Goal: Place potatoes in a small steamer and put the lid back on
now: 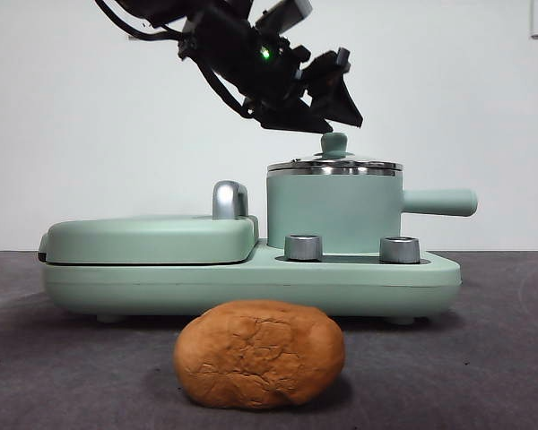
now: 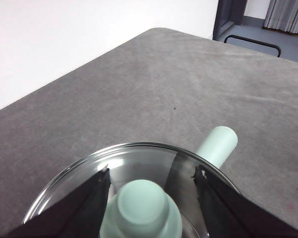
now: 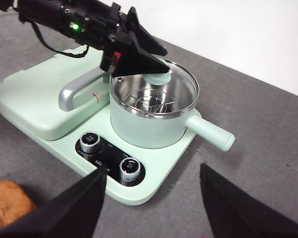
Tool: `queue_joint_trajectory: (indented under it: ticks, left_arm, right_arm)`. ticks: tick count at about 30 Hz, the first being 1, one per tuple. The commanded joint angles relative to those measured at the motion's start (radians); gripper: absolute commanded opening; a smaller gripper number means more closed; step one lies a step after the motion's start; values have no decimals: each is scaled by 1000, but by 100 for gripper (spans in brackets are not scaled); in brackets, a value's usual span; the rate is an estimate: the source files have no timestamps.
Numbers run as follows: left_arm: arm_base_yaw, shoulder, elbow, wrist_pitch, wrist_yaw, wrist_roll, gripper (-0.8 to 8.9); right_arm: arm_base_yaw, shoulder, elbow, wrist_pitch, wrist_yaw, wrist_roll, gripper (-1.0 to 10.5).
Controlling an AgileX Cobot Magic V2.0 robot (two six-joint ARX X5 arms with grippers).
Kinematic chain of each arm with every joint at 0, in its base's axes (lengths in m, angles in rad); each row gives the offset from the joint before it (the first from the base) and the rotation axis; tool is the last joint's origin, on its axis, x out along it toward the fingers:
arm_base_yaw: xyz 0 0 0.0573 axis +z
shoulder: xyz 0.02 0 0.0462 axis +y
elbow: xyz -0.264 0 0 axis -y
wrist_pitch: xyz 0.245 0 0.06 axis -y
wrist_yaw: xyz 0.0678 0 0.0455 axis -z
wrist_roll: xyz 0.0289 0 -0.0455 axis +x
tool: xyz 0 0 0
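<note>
The left gripper [image 2: 150, 184], jaws spread wide, straddles the knob [image 2: 141, 207] of the lid [image 1: 334, 165] on the steamer [image 1: 334, 211]; nothing is gripped.

The pot [image 1: 334, 213] is closed off from above by its glass lid [image 3: 155, 90], and the left hand [image 1: 336, 106] hangs right over the lid's knob [image 2: 141, 207] with a jaw open on either side, so nothing else can come down there. The pot's side handle [image 1: 439, 202] sticks out to one side, and the flat grill cover [image 1: 148, 239] with its steel handle [image 1: 229, 199] blocks the other. The bread roll [image 1: 260, 353] lies alone on the open table [image 1: 484, 358] in front of the cooker, free on all sides and from above; the right hand [image 3: 151, 198] hovers open over the table near the two dials [image 3: 109, 156].
</note>
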Motion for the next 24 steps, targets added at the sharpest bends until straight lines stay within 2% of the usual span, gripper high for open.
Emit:
queue_joint_trajectory:
  ticks: [1,24]
  left_arm:
    - [0,38,31,18,-3,4,273]
    - [19,67,31,-4,-6,3,273]
  right_arm:
    - [2,3,18,3,4,17,294]
    - [2,3,18,0,5,17,294]
